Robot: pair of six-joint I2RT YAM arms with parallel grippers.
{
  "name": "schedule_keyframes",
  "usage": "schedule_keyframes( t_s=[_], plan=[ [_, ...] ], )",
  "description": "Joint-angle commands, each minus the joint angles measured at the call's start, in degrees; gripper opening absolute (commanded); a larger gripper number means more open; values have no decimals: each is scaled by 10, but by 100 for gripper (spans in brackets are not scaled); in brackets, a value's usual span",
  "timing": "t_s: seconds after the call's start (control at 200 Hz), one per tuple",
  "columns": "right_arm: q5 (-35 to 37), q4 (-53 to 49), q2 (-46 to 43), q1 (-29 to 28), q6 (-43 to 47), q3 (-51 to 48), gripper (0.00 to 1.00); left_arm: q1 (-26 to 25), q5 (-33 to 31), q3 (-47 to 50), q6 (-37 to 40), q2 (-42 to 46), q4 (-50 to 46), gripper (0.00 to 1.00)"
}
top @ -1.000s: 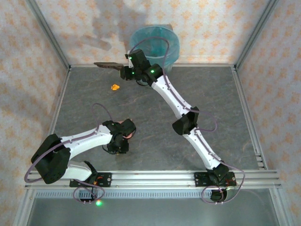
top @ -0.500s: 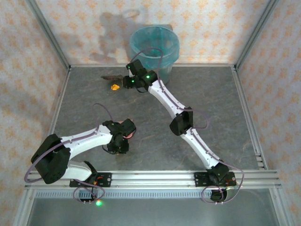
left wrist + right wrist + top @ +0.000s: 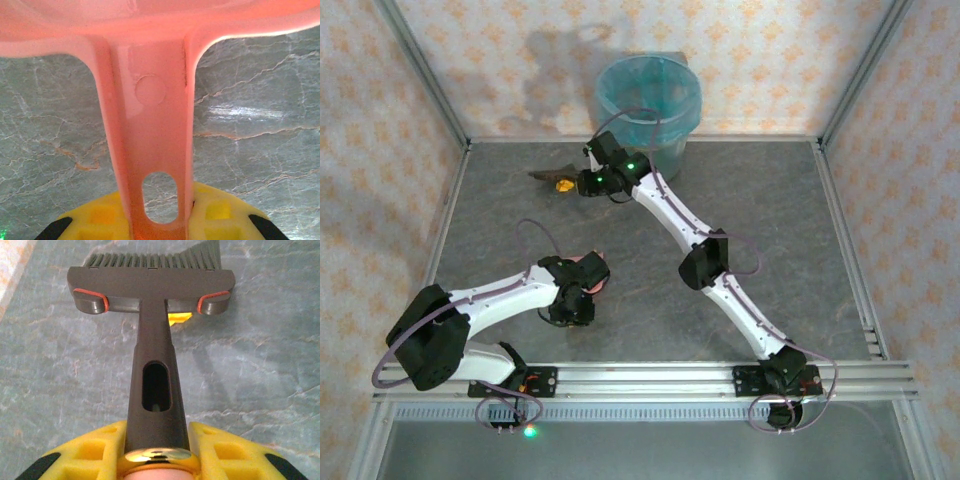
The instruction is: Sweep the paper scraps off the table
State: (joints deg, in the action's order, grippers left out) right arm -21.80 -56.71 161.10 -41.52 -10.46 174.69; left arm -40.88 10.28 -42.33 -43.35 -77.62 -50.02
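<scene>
The right gripper is clamping its yellow fingers narrowly on the handle of the brush, just in front and to the left of the bin. The bristles are pressing against the table, and a small, crumpled orange paper scrap is peeking out beneath the brush head, slightly further left of the bin. Well away from the bin, the left gripper is gripping the handle of the pink dustpan.
</scene>
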Motion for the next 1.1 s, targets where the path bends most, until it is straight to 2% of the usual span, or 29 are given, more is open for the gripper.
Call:
schedule_keyframes(
  t_s=[0.0, 0.2, 0.33, 0.736, 0.891, 1.096],
  plan=[
    [-24, -94, -44, -15, 32, 20, 0, 4, -8, -3, 13, -5, -3, 0],
    [-24, -194, -65, -21, 88, 18, 0, 7, -9, 1, 13, 2, -4, 0],
    [-19, -229, -107, -26, 108, -31, 0, 8, -10, 1, 12, 4, -5, 0],
    [-8, -302, -265, -30, 76, -183, 0, 9, -14, 0, 6, 13, -8, 0],
    [10, -300, -330, -37, 68, -247, 0, 9, -15, -1, 5, 22, -12, 0],
    [27, -242, -434, -40, 48, -373, 0, 9, -14, 2, 3, 30, -13, 0]
  ],
)
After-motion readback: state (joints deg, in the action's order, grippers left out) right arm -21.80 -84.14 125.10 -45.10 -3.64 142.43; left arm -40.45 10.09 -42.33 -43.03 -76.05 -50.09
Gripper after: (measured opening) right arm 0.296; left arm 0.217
